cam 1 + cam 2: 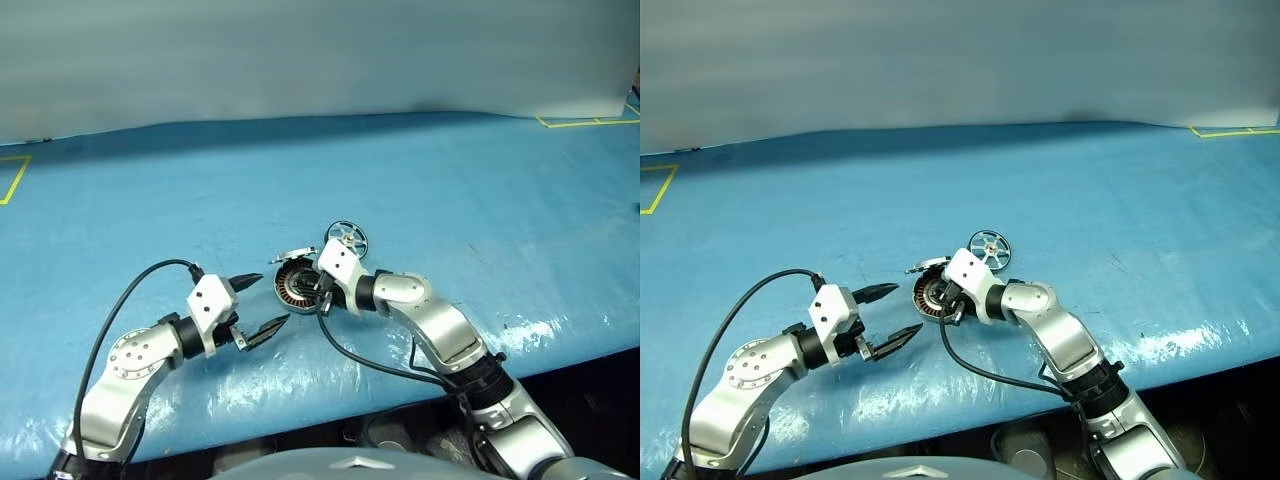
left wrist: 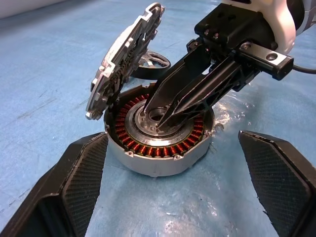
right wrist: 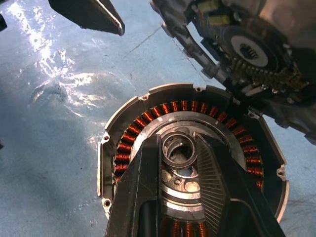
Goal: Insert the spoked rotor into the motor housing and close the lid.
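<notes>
Blue counter (image 1: 480,190), glossy film. Motor housing (image 2: 158,148) sits centre, lid (image 2: 123,59) tilted up, spoked rotor (image 1: 346,238) just behind. My right fingers (image 2: 170,111) nearly closed over its hub, most likely gripping it. Left fingers (image 1: 262,303) wide, empty.

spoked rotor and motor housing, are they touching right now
Apart. In the left eye view the spoked rotor lies on the blue table beyond the motor housing, with the raised lid and table surface between them.
</notes>
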You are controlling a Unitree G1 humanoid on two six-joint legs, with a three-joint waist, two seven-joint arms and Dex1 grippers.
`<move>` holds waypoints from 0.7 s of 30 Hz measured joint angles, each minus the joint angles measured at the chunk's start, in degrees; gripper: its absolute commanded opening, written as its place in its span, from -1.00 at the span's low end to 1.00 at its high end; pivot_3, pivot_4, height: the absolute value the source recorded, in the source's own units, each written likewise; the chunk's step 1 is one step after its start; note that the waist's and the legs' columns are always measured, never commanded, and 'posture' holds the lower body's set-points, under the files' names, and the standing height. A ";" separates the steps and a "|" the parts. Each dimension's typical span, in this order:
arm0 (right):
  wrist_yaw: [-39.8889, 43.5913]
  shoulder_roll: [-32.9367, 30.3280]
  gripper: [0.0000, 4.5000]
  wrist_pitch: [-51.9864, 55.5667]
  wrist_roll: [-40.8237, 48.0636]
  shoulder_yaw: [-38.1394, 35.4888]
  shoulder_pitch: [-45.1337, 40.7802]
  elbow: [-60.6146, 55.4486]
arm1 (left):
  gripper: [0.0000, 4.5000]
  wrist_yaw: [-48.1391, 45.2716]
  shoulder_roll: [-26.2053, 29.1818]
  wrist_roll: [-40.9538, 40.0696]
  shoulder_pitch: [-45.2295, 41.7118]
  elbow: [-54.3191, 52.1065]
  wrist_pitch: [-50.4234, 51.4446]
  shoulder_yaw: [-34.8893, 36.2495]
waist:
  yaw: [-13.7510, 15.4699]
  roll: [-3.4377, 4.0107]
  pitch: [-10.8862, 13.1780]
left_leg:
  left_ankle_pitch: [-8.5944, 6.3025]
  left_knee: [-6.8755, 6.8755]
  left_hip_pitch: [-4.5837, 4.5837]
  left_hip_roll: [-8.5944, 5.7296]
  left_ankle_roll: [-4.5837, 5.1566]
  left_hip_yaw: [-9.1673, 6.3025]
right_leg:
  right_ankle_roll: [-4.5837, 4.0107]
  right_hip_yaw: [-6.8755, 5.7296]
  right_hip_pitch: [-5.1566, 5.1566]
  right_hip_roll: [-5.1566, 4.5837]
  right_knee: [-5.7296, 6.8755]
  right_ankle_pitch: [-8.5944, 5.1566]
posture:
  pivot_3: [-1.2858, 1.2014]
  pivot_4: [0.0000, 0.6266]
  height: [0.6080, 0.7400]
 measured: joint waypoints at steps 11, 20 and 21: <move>-0.13 -0.20 -0.71 -0.28 0.01 -0.43 0.00 0.37 | 1.00 -0.13 -0.10 0.32 -0.16 0.28 -0.02 0.08 | 0.01 0.00 0.00 | 0.00 0.00 0.01 -0.01 -0.01 0.00 | 0.00 0.00 0.01 0.00 0.01 0.00 | 0.03 -0.52 1.00; -0.48 -0.05 -0.71 -0.45 0.04 -0.92 0.01 0.75 | 1.00 -0.25 -0.16 1.02 -0.25 1.66 -0.69 -0.06 | 0.01 0.00 0.00 | 0.00 0.01 0.02 -0.01 -0.01 0.00 | 0.00 0.01 0.01 0.00 0.02 0.00 | 0.03 -0.52 1.00; -0.51 -0.04 -0.71 -0.46 0.04 -0.92 0.02 0.75 | 1.00 -0.26 -0.15 1.21 -0.22 1.78 -0.91 -0.16 | 0.01 0.00 0.00 | 0.00 0.01 0.02 0.00 -0.01 0.00 | 0.00 0.01 0.01 0.00 0.02 0.00 | 0.03 -0.52 1.00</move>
